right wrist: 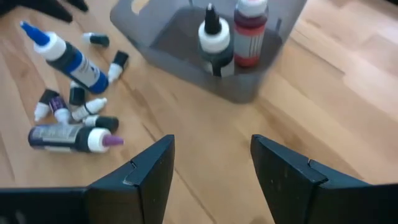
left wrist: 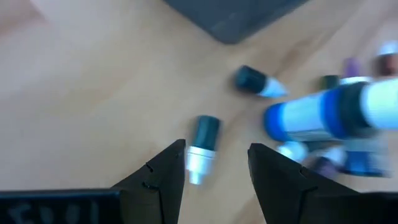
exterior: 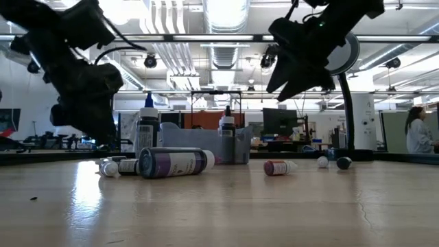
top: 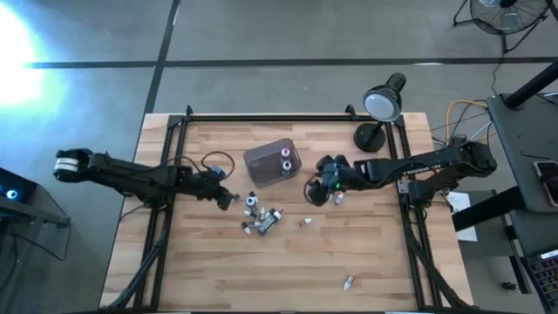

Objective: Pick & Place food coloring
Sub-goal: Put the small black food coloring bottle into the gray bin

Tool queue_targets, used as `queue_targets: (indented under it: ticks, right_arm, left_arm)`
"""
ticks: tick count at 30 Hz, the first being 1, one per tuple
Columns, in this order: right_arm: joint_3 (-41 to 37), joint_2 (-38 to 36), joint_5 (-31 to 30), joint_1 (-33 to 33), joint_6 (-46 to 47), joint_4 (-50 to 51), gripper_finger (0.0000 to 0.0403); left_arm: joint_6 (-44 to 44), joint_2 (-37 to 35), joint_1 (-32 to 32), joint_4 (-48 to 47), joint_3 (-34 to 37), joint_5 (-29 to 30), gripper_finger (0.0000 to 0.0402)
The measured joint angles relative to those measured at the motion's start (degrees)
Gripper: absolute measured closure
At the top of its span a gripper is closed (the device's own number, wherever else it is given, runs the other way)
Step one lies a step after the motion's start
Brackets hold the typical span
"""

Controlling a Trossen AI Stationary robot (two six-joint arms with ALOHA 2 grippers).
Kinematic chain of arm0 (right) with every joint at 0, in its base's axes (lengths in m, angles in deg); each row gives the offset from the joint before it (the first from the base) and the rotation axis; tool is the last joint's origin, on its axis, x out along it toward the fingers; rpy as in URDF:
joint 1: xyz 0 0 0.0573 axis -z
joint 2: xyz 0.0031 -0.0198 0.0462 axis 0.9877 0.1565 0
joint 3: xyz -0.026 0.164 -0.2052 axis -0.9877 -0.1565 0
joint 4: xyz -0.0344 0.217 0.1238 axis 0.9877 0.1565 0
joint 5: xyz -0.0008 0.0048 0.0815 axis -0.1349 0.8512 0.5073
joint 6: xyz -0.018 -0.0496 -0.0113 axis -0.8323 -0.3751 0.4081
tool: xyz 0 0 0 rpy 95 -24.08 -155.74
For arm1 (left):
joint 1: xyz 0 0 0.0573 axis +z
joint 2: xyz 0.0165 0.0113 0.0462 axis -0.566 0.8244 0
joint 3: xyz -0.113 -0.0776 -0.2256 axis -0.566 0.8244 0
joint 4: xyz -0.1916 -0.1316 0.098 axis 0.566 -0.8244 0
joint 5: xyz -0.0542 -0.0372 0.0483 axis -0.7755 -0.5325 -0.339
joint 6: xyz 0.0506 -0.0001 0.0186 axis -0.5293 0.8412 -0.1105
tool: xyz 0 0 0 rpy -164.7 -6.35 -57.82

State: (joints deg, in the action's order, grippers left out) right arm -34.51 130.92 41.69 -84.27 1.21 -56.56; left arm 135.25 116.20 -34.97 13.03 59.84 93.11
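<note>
Several food coloring bottles (top: 261,218) lie in a heap on the wood table, just in front of the grey tub (top: 272,163). My left gripper (top: 231,200) hovers low at the heap's left edge, open. In the left wrist view a small dark bottle with a white cap (left wrist: 202,148) lies right at the open left gripper (left wrist: 216,149), by one fingertip, not gripped. A larger blue bottle (left wrist: 329,113) stands beyond it. My right gripper (top: 316,187) hangs open and empty to the right of the tub (right wrist: 186,37), which holds two upright bottles (right wrist: 214,40).
Stray bottles lie near the right gripper (top: 338,199), at mid-table (top: 305,222) and near the front edge (top: 349,281). A black desk lamp (top: 377,113) stands at the back right corner. A black metal frame (top: 288,116) borders the table.
</note>
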Motion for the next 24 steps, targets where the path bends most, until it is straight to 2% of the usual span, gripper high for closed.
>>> queue_targets:
  ticks: [4,10,24]
  right_arm:
    - [0.0,0.0,-2.4,-2.5,2.9,1.5,0.0197]
    - [0.0,0.0,-2.7,-4.4,6.3,2.8,0.0197]
    - [0.0,0.0,-4.0,-5.0,7.8,3.0,0.0197]
  left_arm:
    - [-1.5,5.3,-0.9,-6.2,-4.9,2.5,0.0251]
    - [-5.2,12.6,-1.3,-6.1,-7.6,-0.9,0.0250]
    - [-11.5,25.8,-1.2,-5.0,-10.7,-0.6,0.0258]
